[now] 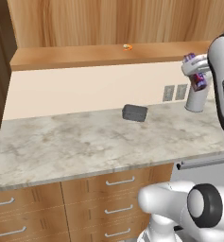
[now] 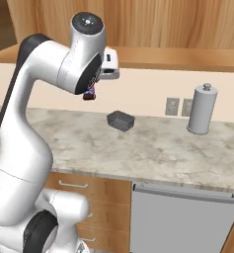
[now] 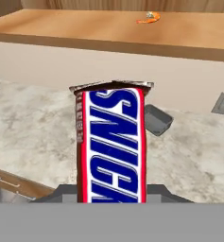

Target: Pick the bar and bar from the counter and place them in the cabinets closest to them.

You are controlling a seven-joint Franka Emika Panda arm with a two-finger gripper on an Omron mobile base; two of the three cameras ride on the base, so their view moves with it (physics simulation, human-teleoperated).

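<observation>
The pincer (image 1: 198,75) is clamped on the blue bar (image 3: 111,146), a light, slick-wrapped, slightly squashable thing (best gripped across its flat middle, as here).

Counted items, placed relative to the counter (image 1: 85,142):
- Snack bar (image 3: 111,149): one, held above it.
- Grey open-topped container: one, on it near the back wall.
- White canister (image 2: 201,108): one, on it.
- Wall outlets (image 1: 174,92): two, behind it.
- Small orange item (image 1: 127,47): one, on the ledge (image 1: 85,56) above.
- Drawer handles (image 1: 120,181): at least five, below it.
</observation>
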